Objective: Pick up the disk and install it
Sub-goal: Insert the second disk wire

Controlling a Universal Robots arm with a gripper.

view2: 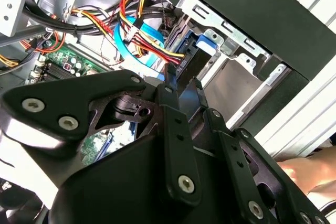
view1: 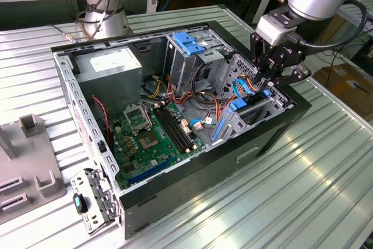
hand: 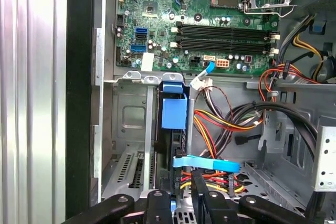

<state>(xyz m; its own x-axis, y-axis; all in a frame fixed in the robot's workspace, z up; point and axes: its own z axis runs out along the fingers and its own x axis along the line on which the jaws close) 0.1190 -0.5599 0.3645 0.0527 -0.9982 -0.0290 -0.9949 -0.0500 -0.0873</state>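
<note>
The disk point(view1: 247, 109) stands on edge in the low drive bay at the front corner of the open computer case point(view1: 274, 138), on the exterior view's right. Its bright blue carrier point(hand: 174, 113) shows in the first wrist view, and the carrier's end point(view2: 206, 44) in the second wrist view. My gripper point(view1: 269, 83) hangs straight over that bay. In both wrist views its black fingers point(hand: 157, 205) straddle the disk's dark upper edge point(view2: 184, 72) and look closed on it. The gripper point(view2: 182, 81) point(hand: 181, 198) hides the near end of the disk.
Red, yellow and orange wire bundles point(hand: 220, 121) and a flat blue cable point(hand: 207, 162) crowd the bay. A tall drive cage with a blue latch point(view1: 189, 42), the motherboard point(view1: 151, 135) and power supply point(view1: 113, 65) fill the case. Grey fixtures point(view1: 29, 167) lie on the table. A hand point(view2: 310, 174) is nearby.
</note>
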